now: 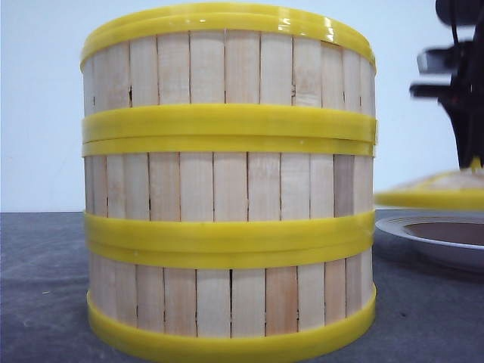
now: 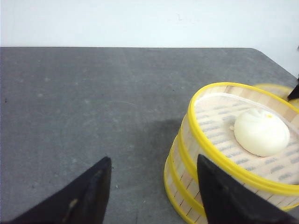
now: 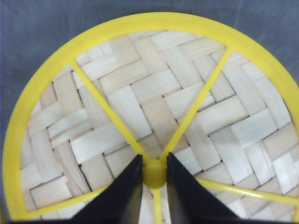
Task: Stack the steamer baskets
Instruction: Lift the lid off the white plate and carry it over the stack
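**Jaws pinched on the lid knob, stack of three already standing**

Right jaws are closed on the small yellow knob (image 3: 154,173) at the centre of the flat woven lid with the yellow rim (image 3: 140,107), so the right gripper (image 3: 154,179) has the whole lid by that one little nub. Left gripper (image 2: 154,186) has its jaws spread apart with nothing between them, hovering low over the dark grey counter (image 2: 93,102) at the bottom of its wrist view, just beside the stack.

The three round slatted wooden steamer baskets with yellow rims (image 1: 227,189) fill the middle of the front view, stacked one on another. A white steamed bun (image 2: 260,131) sits in the top one.

What I'd worry about: that knob is a tiny grip, so the lid could swivel or tilt and catch the top rim on one edge. A sideways bump there might shift the top basket or shove the stack. The white plate (image 1: 431,234) sits under the lid at the right edge of the front view, so a slip drops it there.

Right arm comes down from the upper right of the front view.
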You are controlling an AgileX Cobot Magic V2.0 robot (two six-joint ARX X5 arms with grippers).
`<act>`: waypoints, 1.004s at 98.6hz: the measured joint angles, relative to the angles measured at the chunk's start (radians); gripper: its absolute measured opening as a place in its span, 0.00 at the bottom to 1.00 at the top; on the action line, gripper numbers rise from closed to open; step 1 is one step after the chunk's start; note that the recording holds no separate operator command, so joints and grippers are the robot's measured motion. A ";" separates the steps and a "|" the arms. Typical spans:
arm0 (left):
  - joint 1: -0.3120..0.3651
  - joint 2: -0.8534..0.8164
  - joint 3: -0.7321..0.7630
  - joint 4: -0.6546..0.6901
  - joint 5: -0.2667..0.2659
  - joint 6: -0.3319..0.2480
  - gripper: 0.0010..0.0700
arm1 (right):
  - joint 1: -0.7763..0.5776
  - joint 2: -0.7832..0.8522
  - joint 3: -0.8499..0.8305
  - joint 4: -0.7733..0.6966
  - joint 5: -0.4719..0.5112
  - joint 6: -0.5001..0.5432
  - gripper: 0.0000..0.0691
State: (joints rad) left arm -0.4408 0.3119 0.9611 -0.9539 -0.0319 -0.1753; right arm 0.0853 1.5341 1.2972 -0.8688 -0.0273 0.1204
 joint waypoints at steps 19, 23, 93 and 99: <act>0.000 0.000 0.000 0.000 0.000 0.000 0.49 | 0.008 -0.035 0.133 -0.094 0.000 -0.018 0.08; 0.000 0.000 0.000 0.000 0.000 0.000 0.49 | 0.016 -0.036 0.164 -0.121 0.000 -0.020 0.08; 0.000 0.000 0.000 -0.006 0.000 0.000 0.49 | 0.460 -0.043 0.479 -0.271 -0.159 -0.037 0.08; 0.000 0.000 0.000 -0.006 0.000 0.000 0.49 | 0.500 -0.043 0.479 -0.260 -0.156 -0.034 0.08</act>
State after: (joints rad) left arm -0.4408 0.3119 0.9611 -0.9604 -0.0319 -0.1753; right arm 0.5858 1.4906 1.7760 -1.1286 -0.1833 0.0864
